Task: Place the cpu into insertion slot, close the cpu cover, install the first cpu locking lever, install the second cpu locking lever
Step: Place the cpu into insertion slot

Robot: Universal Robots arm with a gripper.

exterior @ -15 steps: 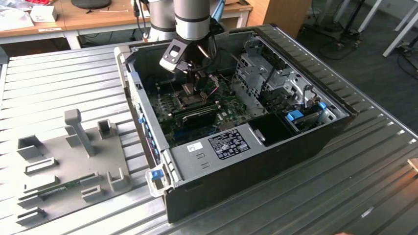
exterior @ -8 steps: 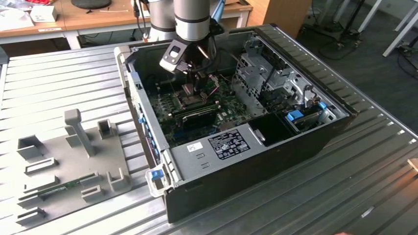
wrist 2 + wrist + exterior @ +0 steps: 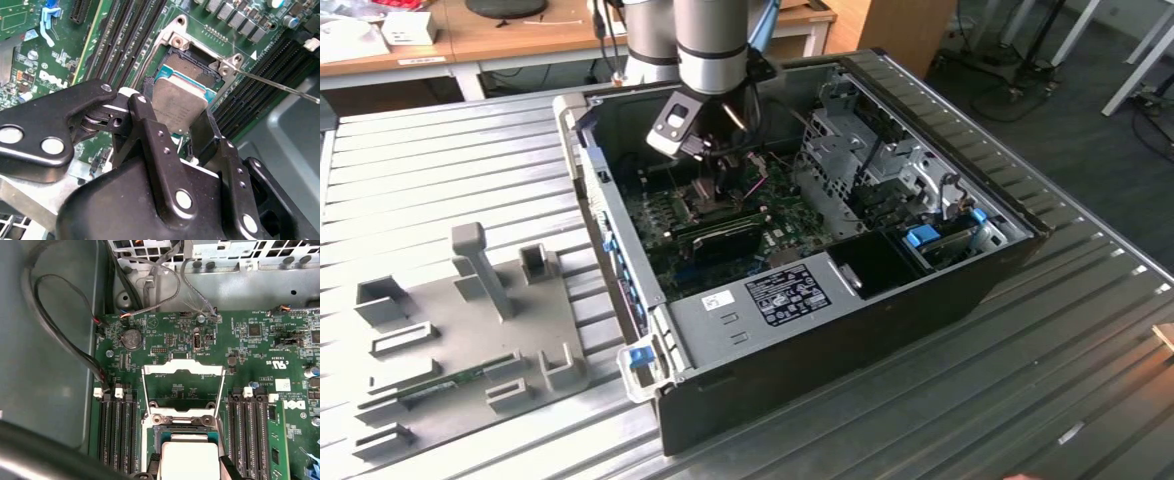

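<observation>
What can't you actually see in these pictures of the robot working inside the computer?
1. Whether the chip sits fully in the socket: in the second wrist view the gripper covers one edge of it.
2. Part of the chip in the first wrist view: cut off by the picture's edge.
3. The gripper's tip in the exterior view: too small to tell what it touches.

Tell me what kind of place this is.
Probably a robotics lab or workshop: an open computer case lies on a ribbed metal table, a grey fixture plate sits beside it, and wooden desks stand behind. The gripper holds the cpu at the insertion slot.
</observation>
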